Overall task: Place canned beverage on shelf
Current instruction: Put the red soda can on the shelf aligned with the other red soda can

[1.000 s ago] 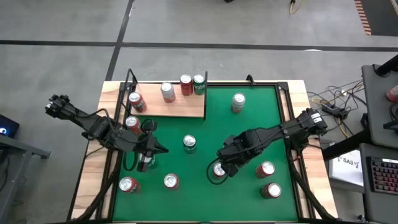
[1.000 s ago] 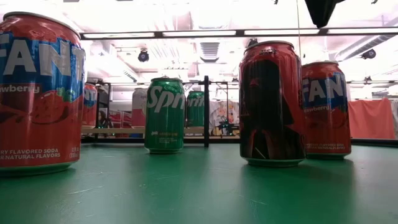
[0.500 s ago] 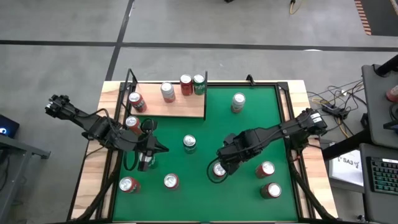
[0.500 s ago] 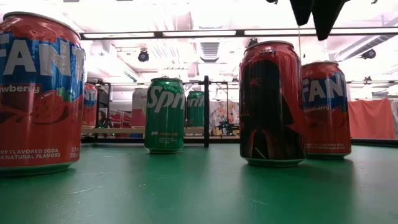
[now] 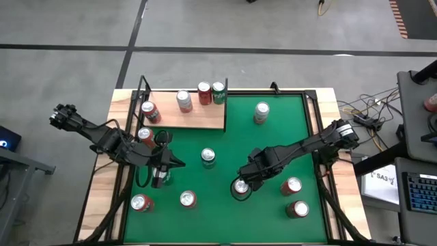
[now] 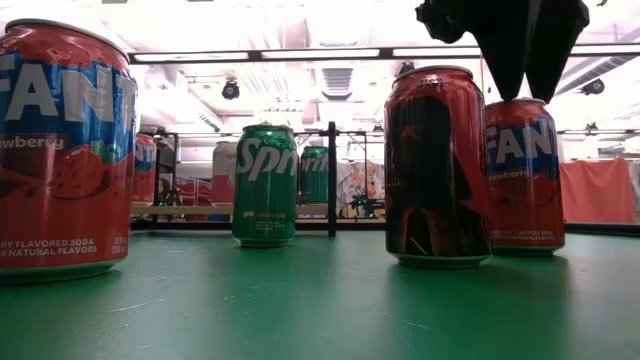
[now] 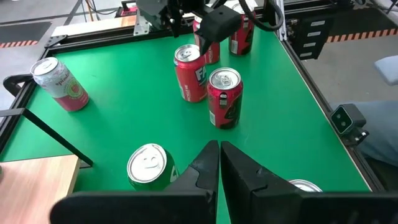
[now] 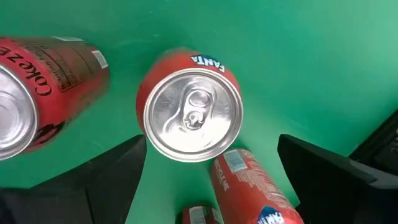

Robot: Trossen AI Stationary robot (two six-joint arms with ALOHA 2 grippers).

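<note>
A red Fanta can (image 8: 189, 115) with a silver top and pull tab is seen upright on the green counter (image 5: 273, 137), toward 5 o'clock from the counter's centre. The right gripper (image 5: 240, 187) is positioned directly above this can, jaws spread wide to either side of it and not touching it. A Coke Zero can (image 8: 43, 87) is noted just beside it. The shelf (image 5: 198, 116), a pale wood panel with thin black upright rods, is located at the counter's 11 o'clock corner; four cans are carried on it. The left gripper (image 7: 219, 163) is held over the counter near 9 o'clock, jaws closed on nothing.
</note>
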